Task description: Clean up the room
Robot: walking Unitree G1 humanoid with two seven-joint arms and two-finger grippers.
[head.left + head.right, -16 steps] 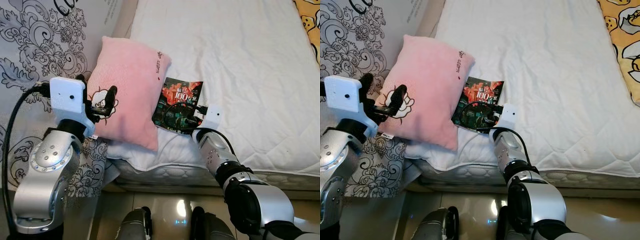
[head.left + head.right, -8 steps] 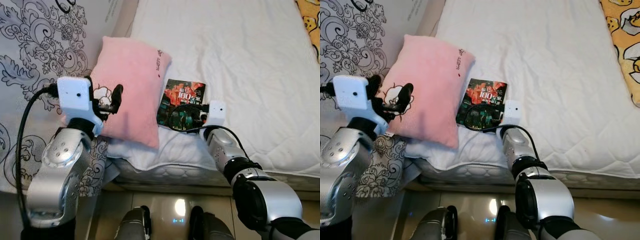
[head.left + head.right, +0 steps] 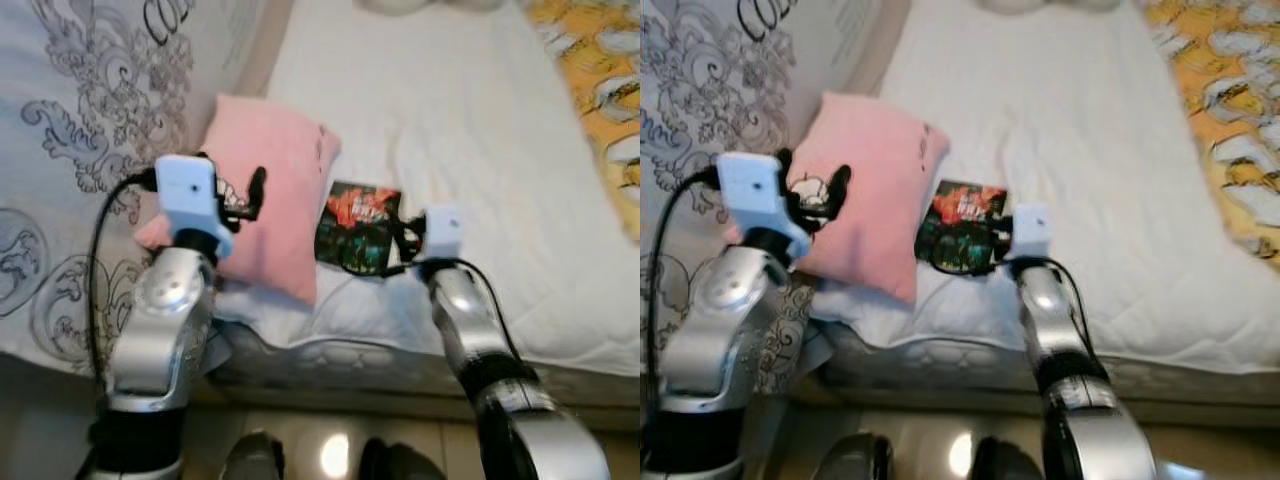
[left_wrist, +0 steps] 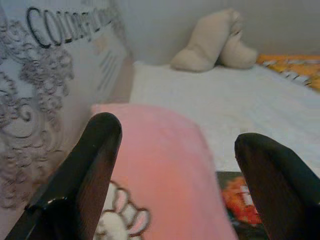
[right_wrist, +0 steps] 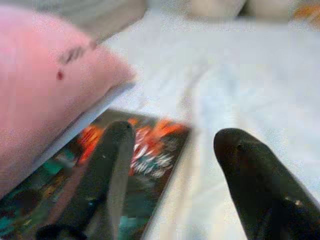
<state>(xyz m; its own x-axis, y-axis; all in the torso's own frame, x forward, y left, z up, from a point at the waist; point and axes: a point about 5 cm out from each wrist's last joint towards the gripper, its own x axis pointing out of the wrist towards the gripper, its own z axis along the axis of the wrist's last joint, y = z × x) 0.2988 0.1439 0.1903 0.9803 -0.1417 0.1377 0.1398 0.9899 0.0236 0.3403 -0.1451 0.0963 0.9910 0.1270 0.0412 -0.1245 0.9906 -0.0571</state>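
We have straightened up: our left gripper (image 3: 240, 192), fingers spread, now hovers over the pink pillow (image 3: 275, 215) at centre-left; our right gripper (image 5: 172, 165), also spread, lifts away from the book (image 3: 357, 226) at centre.

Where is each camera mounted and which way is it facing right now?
Eye views: on the head, looking down at the bed; both arms show, left gripper over the pink pillow, right gripper at the book.
Left wrist: along its open fingers, across the pillow.
Right wrist: along its open fingers, at the book.
All share pillow and book.
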